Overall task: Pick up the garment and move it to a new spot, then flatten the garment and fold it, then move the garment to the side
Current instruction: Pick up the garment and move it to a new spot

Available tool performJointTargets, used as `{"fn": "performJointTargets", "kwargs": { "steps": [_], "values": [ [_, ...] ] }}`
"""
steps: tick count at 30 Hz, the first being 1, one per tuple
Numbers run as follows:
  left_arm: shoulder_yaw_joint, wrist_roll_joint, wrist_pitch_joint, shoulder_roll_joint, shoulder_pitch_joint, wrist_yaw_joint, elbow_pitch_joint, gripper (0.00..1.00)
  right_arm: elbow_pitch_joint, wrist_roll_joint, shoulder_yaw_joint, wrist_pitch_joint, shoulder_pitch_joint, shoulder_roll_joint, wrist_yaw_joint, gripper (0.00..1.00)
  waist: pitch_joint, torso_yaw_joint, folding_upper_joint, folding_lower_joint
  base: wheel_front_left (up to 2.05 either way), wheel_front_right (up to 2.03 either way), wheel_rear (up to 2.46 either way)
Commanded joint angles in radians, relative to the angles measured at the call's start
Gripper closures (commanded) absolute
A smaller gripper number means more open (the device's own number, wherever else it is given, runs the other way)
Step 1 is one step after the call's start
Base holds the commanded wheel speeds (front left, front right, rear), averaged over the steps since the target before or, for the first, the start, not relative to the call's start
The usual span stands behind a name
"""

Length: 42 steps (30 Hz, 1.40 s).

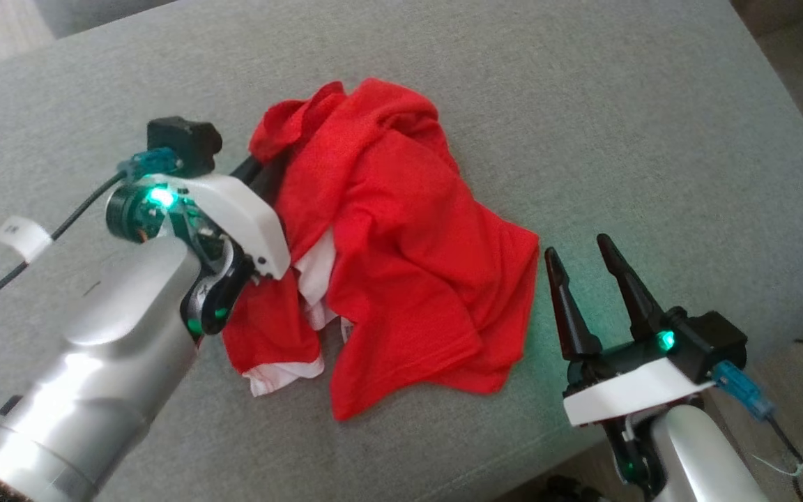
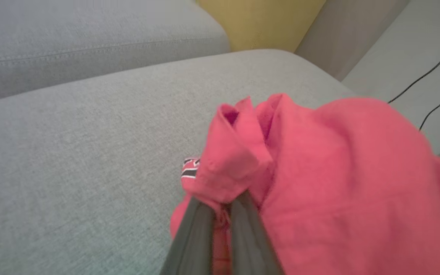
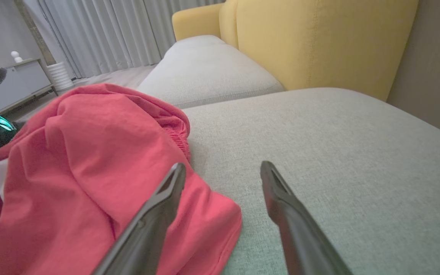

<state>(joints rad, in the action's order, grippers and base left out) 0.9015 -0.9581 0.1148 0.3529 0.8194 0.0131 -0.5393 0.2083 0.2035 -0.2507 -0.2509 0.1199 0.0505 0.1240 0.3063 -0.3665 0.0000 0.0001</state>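
The garment [image 1: 394, 251] is a crumpled red shirt with white lining, heaped on the grey sofa cushion [image 1: 583, 111]. My left gripper [image 1: 272, 174] reaches into its left side, fingers mostly buried in cloth. In the left wrist view the left gripper [image 2: 222, 204] is shut on a fold of the garment [image 2: 319, 172], red fabric pinched between the two fingers. My right gripper [image 1: 579, 254] stands open just right of the garment's lower right edge, apart from it. In the right wrist view the right gripper [image 3: 222, 172] is open, its left finger over the garment's [image 3: 90, 160] edge.
A yellow armchair [image 3: 319, 42] stands beyond the cushion, and a second grey cushion [image 3: 204, 65] lies next to it. Black cables [image 2: 430, 72] run over the floor at the cushion's right side. Curtains [image 3: 109, 34] hang further off. The cushion's front edge [image 1: 527, 453] is near my right arm.
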Motion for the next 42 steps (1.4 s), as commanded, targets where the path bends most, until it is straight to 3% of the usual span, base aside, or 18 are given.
{"fn": "performJointTargets", "kwargs": {
  "steps": [1,4,7,11,17,23,26,29,34,42],
  "values": [
    [-0.054,0.007,-0.039,0.014,0.075,-0.006,0.033,1.00,-0.032,0.002,-0.010,-0.011,0.012,0.000,0.007,0.00,-0.008,0.014,0.0000,-0.0001,0.00,0.00,0.00],
    [-0.089,0.010,-0.090,0.038,0.098,-0.007,0.089,1.00,-0.028,0.001,0.008,-0.011,-0.001,0.000,0.007,0.00,-0.026,0.042,0.0000,-0.0001,0.00,0.00,0.00],
    [-0.139,0.001,-0.112,0.100,0.116,-0.001,0.189,1.00,-0.024,-0.004,0.021,-0.011,-0.016,0.000,0.007,0.00,-0.053,0.079,0.0000,-0.0001,0.00,0.00,0.00],
    [-0.224,-0.031,-0.104,0.223,0.109,0.036,0.362,1.00,-0.020,-0.008,0.032,-0.011,-0.034,0.000,0.007,0.00,-0.093,0.133,0.0000,-0.0001,0.00,0.00,0.00],
    [-0.359,-0.079,-0.062,0.447,0.034,0.142,0.571,1.00,-0.015,-0.002,0.040,-0.011,-0.058,0.000,0.007,0.00,-0.137,0.215,0.0000,-0.0001,0.00,0.00,0.00],
    [-0.464,-0.123,-0.039,0.621,-0.052,0.206,0.572,1.00,-0.013,-0.004,0.039,-0.011,-0.066,0.000,0.007,0.00,-0.144,0.300,0.0000,-0.0001,0.00,0.00,0.00],
    [-0.494,-0.148,-0.030,0.683,-0.092,0.202,0.496,1.00,-0.012,-0.010,0.038,-0.011,-0.060,0.000,0.007,0.00,-0.133,0.335,0.0000,-0.0001,0.00,0.00,0.00],
    [-0.501,-0.172,-0.027,0.699,-0.120,0.181,0.406,1.00,-0.006,-0.023,0.039,-0.011,-0.057,0.000,0.007,0.00,-0.121,0.368,0.0000,-0.0001,0.00,0.00,0.00],
    [-0.473,-0.195,-0.017,0.669,-0.158,0.134,0.229,1.00,-0.004,-0.038,0.036,-0.011,-0.040,0.000,0.007,0.00,-0.095,0.395,0.0000,-0.0001,0.00,0.00,0.00],
    [-0.378,-0.169,-0.003,0.553,-0.193,0.089,-0.040,1.00,0.004,-0.065,0.028,-0.011,-0.018,0.000,0.007,0.00,-0.056,0.396,0.0000,-0.0001,0.00,0.00,0.00]
  ]
}}
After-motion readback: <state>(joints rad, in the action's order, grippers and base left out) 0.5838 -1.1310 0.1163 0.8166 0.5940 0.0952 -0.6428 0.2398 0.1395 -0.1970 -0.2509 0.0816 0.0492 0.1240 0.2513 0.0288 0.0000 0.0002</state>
